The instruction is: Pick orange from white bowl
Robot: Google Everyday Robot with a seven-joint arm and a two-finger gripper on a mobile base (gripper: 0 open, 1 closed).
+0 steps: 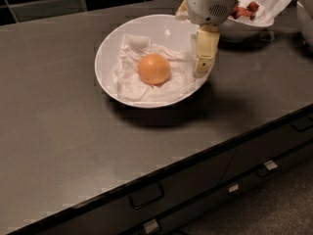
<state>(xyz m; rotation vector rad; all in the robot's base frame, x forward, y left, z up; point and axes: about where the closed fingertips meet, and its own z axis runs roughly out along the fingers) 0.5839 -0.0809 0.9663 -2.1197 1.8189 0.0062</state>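
Note:
The orange [154, 68] lies on crumpled white paper in the middle of the wide white bowl [112, 45] on the dark counter. My gripper [193, 45] hangs over the bowl's right rim, just right of the orange and apart from it. One cream finger [204, 50] points down inside the rim. The other finger shows only as a tip behind the wrist at the bowl's far edge. The gripper is open and holds nothing.
A smaller white bowl [244, 31] with red pieces and paper stands at the back right, just behind the gripper. Another white rim [307, 21] shows at the right edge. The counter's front edge, with drawers [146, 196] below, runs diagonally across the lower right.

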